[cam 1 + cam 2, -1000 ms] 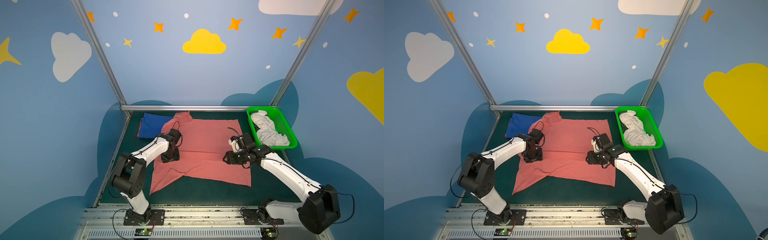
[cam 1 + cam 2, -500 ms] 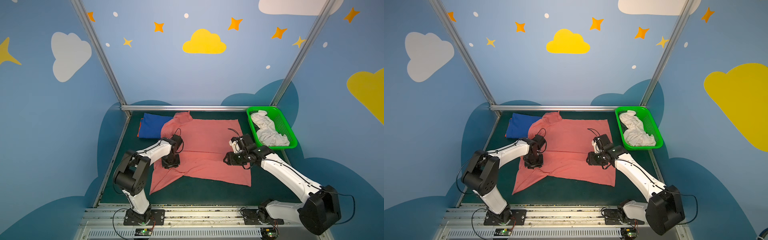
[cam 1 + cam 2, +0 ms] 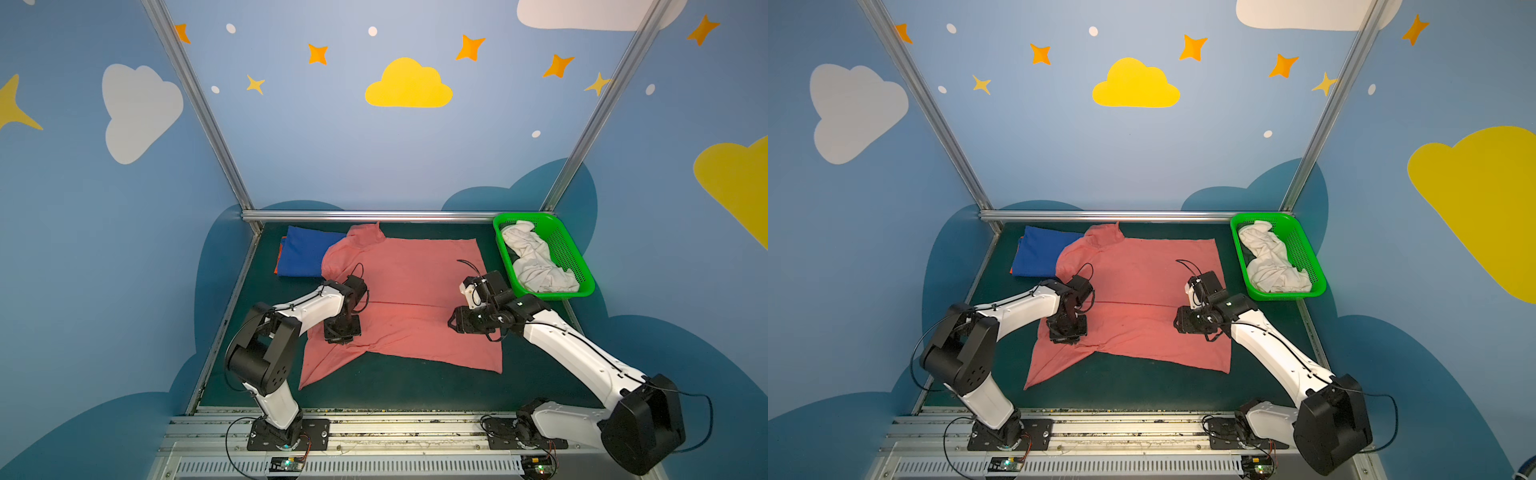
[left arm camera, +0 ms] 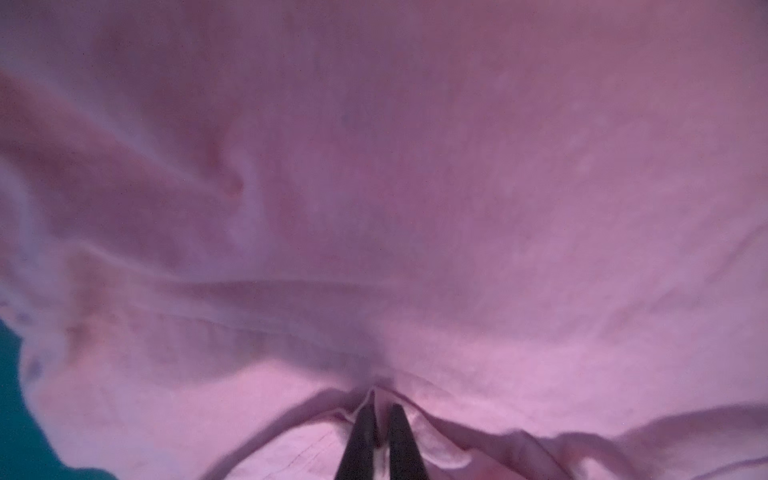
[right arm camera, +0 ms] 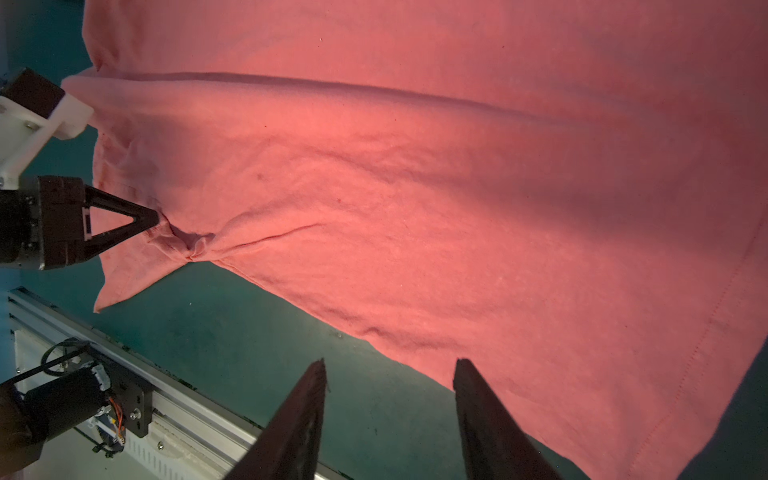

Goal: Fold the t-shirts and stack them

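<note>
1. While I monitor from the remote station, the salmon-pink cotton t-shirt (image 3: 415,299) lies spread flat on the dark green table mat (image 3: 415,386). Its collar is to the far left, its hem to the right, and one sleeve points to the near left.
2. The left gripper (image 4: 380,419) is clenched on a pinch of that shirt, about where the near sleeve meets the body. Creases gather at its tips in both wrist views. I judge the hold is taken there so that the near side can be lifted and carried over for a fold.
3. The right gripper (image 5: 390,361) is released, jaws apart with nothing between them, and is poised over the near right part of the shirt by the hem. I judge it is placed to take the matching end of the near edge, so both ends rise together.
4. A folded royal blue t-shirt (image 3: 305,253) sits at the far left, with an orange t-shirt (image 3: 281,253) showing as a thin edge beneath it. This is evidently the stack. The pink shoulder overlaps its right edge, so a careless lift could drag it.
5. A crumpled white t-shirt (image 3: 536,262) waits unfolded in the green plastic mesh basket (image 3: 557,296) at the far right.
6. By my assessment, two shirts are done, one is in hand and one is untouched.
</note>
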